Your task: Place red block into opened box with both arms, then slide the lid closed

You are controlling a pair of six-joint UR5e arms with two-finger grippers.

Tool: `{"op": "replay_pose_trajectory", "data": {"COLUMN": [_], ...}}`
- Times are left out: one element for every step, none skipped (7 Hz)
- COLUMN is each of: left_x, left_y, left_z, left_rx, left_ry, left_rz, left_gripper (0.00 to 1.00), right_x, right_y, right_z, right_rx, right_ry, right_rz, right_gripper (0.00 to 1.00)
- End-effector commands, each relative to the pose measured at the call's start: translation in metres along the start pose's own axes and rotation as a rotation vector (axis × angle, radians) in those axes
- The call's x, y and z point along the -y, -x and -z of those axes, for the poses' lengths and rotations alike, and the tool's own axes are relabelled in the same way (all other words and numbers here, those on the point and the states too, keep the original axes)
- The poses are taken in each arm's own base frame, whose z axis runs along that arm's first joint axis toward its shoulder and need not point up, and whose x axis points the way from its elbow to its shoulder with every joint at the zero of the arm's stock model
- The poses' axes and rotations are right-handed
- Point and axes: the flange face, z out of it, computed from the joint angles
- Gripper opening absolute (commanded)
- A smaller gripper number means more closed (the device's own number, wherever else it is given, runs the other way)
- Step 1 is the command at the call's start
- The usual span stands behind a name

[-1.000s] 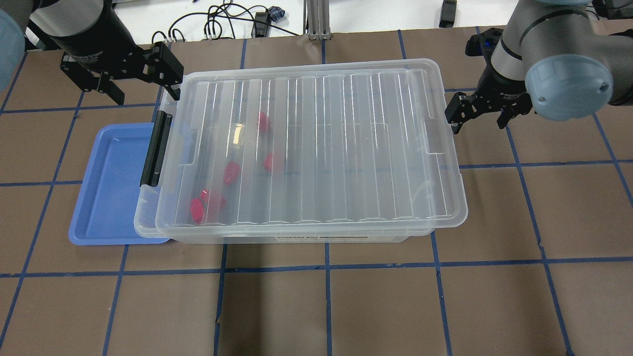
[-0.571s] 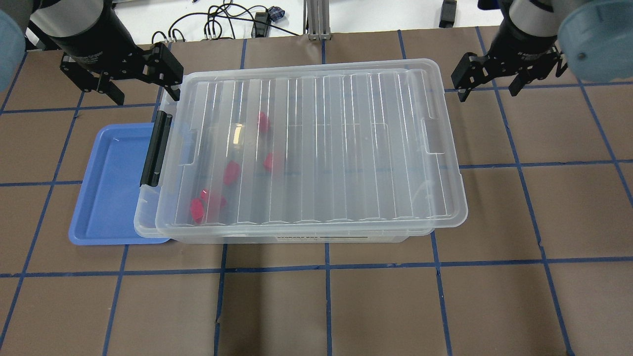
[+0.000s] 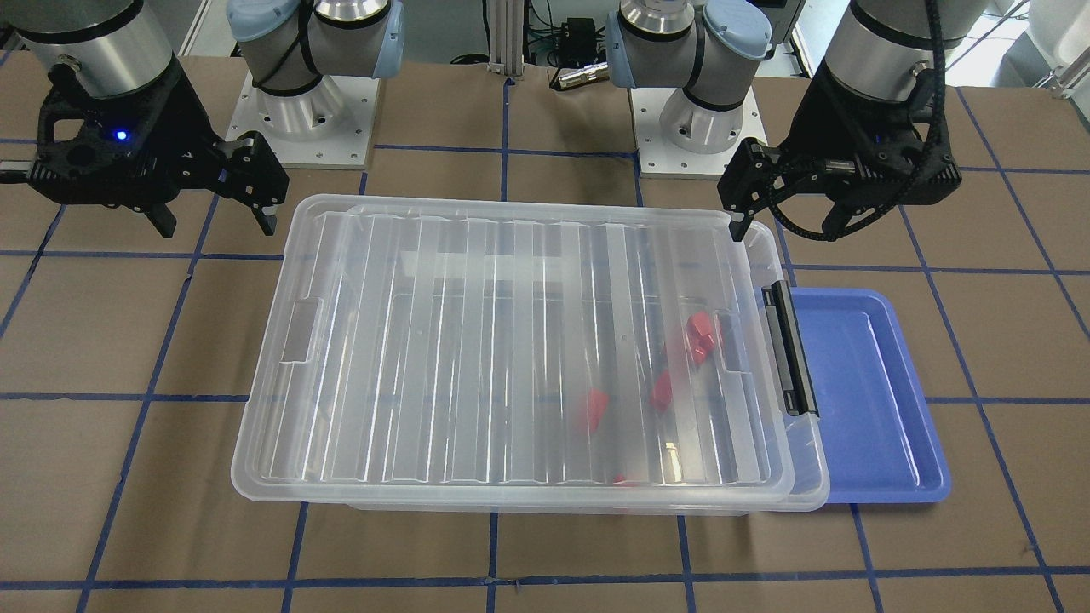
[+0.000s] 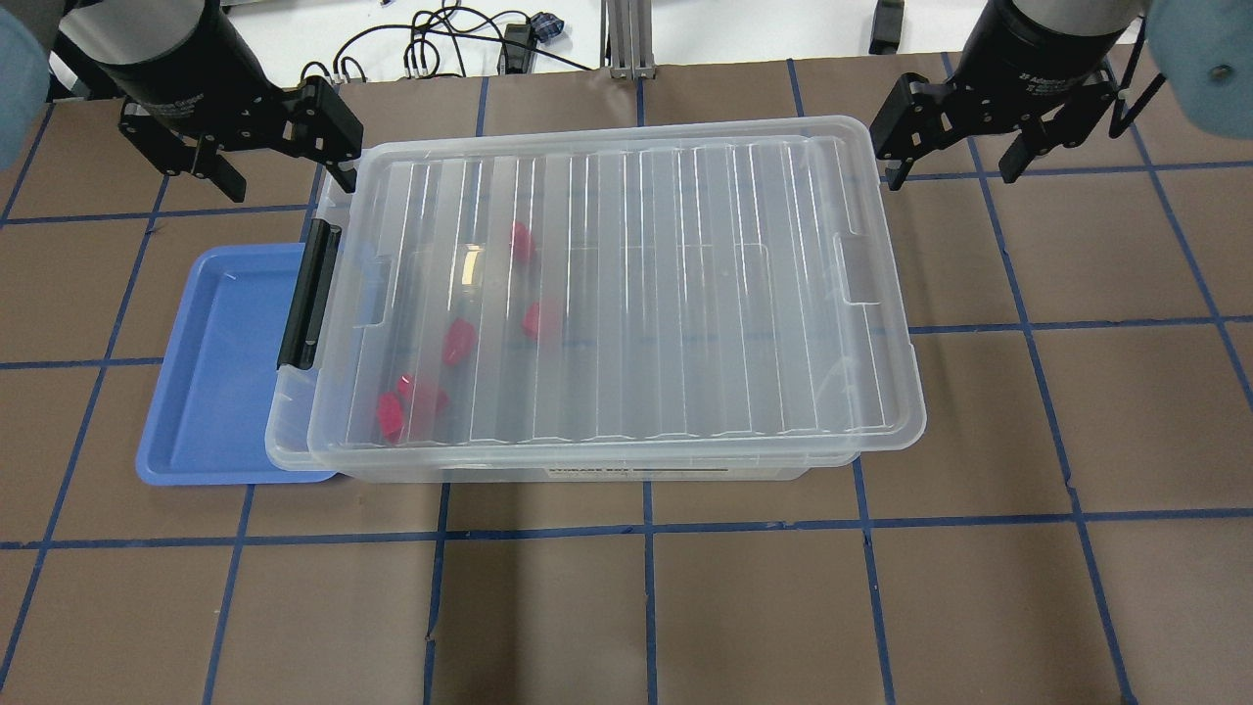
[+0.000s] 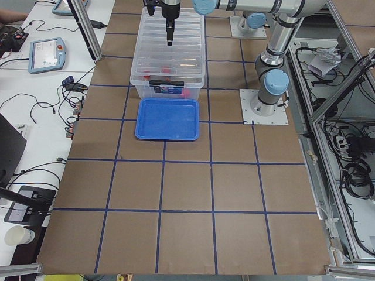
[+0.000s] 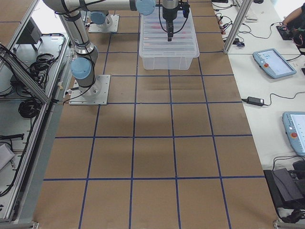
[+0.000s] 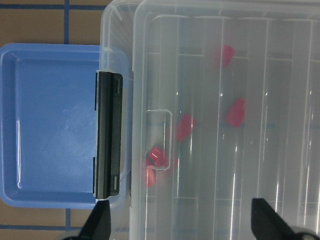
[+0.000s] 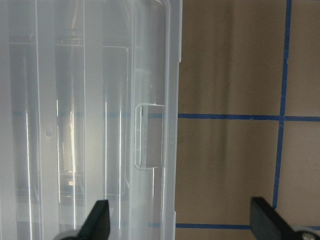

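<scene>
Overhead exterior gives us the plainest reading. The lid (image 4: 685,294) lies across the box (image 4: 286,439) and covers nearly all of it. It sits shifted toward the robot's right, so a strip of the box's rim shows at the end with the black clip handle (image 4: 308,294), and the lid overhangs at the other end. Under the clear plastic we count five red blocks (image 4: 457,342), all in the half nearer the handle. The blue tray (image 4: 210,392) just beside that end holds nothing. The left gripper (image 4: 284,174) hangs by the handle end and the right gripper (image 4: 950,159) by the opposite end. Both have their jaws spread wide and grip nothing.

Exterior front-facing agrees: the lid juts past the box on the side away from the handle, and both grippers stand wide apart, pinching nothing.

Exterior left and exterior right show both arms reaching over the box, too small for us to add detail.

Left wrist-mounted looks straight down on the handle, the exposed rim and the red blocks, with the fingertips (image 7: 100,222) far apart at the bottom of the frame. From this we judge the gripper to be raised clear of the lid.

Right wrist-mounted looks down on the lid's other short edge and the brown table (image 8: 230,75) beside it. Its fingers are parted too.

We judge the loading done and the slide nearly so. What seems left is a last push of the lid toward the handle, so that it lines up with the rim.
</scene>
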Motion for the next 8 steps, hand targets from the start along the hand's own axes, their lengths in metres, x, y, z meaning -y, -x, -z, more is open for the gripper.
{"op": "replay_pose_trajectory", "data": {"left_x": [0.0014, 0.0006, 0.0011, -0.0021, -0.0028, -0.0013, -0.0018, -0.0013], "left_y": [-0.0009, -0.0010, -0.0008, -0.0007, -0.0006, -0.0007, -0.0009, -0.0007], "left_z": [0.0005, 0.0028, 0.0020, 0.0042, 0.0042, 0.0018, 0.0026, 0.0018], "left_rx": [-0.002, -0.002, 0.000, 0.001, 0.003, 0.001, 0.000, 0.001], "left_ry": [-0.002, -0.006, -0.005, -0.005, -0.005, 0.000, -0.002, 0.000], "left_rz": [0.000, -0.002, -0.005, -0.005, -0.006, -0.006, -0.006, -0.006], "left_gripper": [1.00, 1.00, 1.00, 1.00, 1.00, 1.00, 1.00, 1.00], "right_x": [-0.0019, -0.0019, -0.0019, -0.0020, -0.0021, -0.0021, -0.0021, -0.0021], "right_y": [0.0007, 0.0008, 0.0005, 0.0005, 0.0004, 0.0004, 0.0004, 0.0004], "right_z": [-0.0017, -0.0017, -0.0017, -0.0025, -0.0025, -0.0025, -0.0025, -0.0025], "right_rx": [-0.002, -0.001, -0.004, -0.003, -0.005, -0.005, -0.005, -0.005], "right_ry": [0.009, 0.009, 0.009, 0.010, 0.010, 0.010, 0.010, 0.010], "right_rz": [0.000, 0.000, 0.000, 0.000, 0.000, 0.000, 0.000, 0.000], "right_gripper": [1.00, 1.00, 1.00, 1.00, 1.00, 1.00, 1.00, 1.00]}}
